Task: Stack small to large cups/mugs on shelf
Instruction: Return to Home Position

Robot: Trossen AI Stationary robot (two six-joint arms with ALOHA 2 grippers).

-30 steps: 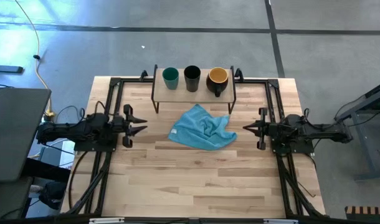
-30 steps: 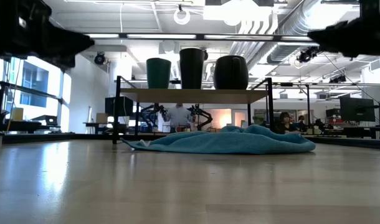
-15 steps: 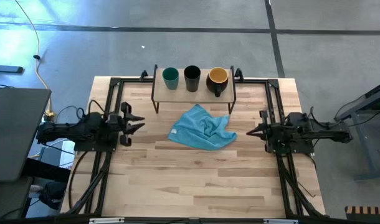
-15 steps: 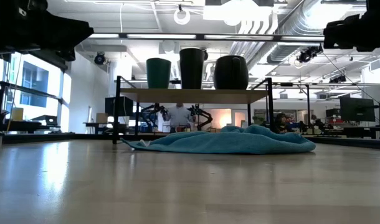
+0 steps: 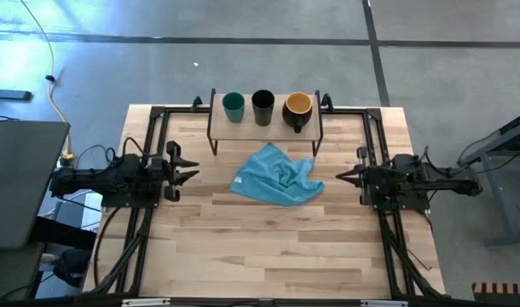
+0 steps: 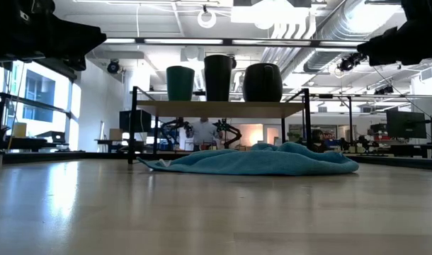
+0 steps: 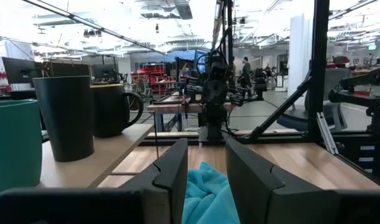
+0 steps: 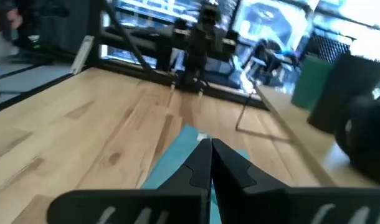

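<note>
The teal cup (image 5: 234, 106), the black cup (image 5: 262, 106) and the dark mug with a yellow inside (image 5: 298, 109) stand side by side on their bases on the light-wood shelf (image 5: 265, 126) at the table's far edge. In the low view they are the teal cup (image 6: 180, 83), black cup (image 6: 218, 76) and mug (image 6: 263, 81). My left gripper (image 5: 190, 170) hovers open at the table's left, above the tabletop. My right gripper (image 5: 343, 176) hovers shut at the table's right. Both are empty, point toward the middle, and are well apart from the shelf.
A crumpled blue cloth (image 5: 277, 176) lies on the table in front of the shelf, between the two grippers. Black frame rails (image 5: 149, 136) run along the table's left and right sides. Bare wood lies toward the near edge.
The left gripper has risen a little, and the right gripper has stayed almost where it was. The cups and the cloth have stayed where they were.
</note>
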